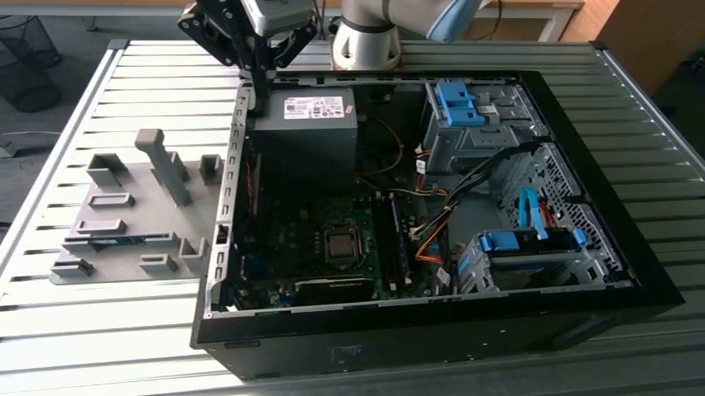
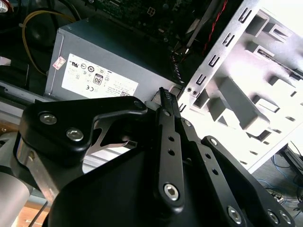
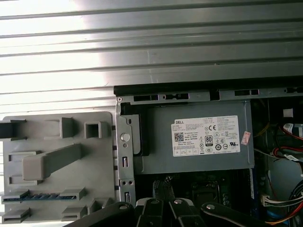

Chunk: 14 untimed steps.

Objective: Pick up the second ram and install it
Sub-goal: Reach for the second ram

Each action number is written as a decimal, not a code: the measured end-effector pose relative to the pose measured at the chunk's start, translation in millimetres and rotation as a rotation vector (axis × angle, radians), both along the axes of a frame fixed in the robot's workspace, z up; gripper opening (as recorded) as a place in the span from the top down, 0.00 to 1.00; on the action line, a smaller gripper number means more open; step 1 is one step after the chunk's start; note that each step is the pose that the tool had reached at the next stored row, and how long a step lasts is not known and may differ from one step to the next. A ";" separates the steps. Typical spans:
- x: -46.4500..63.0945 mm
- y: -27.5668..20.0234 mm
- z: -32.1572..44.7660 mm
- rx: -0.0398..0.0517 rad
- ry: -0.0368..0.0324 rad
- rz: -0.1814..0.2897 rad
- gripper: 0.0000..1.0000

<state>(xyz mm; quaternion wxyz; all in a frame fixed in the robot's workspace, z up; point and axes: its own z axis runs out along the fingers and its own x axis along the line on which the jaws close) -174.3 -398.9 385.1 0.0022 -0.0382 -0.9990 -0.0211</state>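
The second ram (image 1: 115,241) is a thin blue-green stick lying in a slot of the grey holder plate (image 1: 132,186), on the exterior view's left beside the open computer case (image 1: 617,247). The first wrist view shows the ram (image 3: 35,196) in the same slot. My gripper (image 1: 262,87) hangs over the case's far-left corner beside the grey power supply (image 1: 309,111), well apart from the ram. Its black fingers (image 2: 163,109) are shut with nothing between them. Their tips (image 3: 161,187) point down at the case edge.
Inside the case lie the motherboard (image 1: 330,247) with its dark memory slots (image 1: 392,239), orange and black cables (image 1: 430,239) and blue drive brackets (image 1: 457,103). A tall grey post (image 1: 165,165) rises from the holder plate. The slatted metal table (image 1: 111,330) surrounds everything.
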 end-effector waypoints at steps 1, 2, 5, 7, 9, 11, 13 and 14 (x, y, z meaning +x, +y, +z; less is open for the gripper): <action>-0.1 0.0 0.0 0.0000 0.0000 0.000 0.89; -0.4 0.0 0.0 0.0000 0.0000 0.000 0.89; -1.9 0.0 0.0 0.0000 0.0000 0.000 0.89; -3.5 0.0 0.0 0.0000 0.0000 0.000 0.89; -4.8 0.0 -0.1 0.0001 0.0000 0.000 0.89; -6.6 0.0 -0.1 -0.0001 0.0001 0.000 0.89; -9.4 0.0 -0.2 0.0000 0.0000 0.000 0.89; -10.6 0.0 -0.3 0.0000 0.0000 0.000 0.89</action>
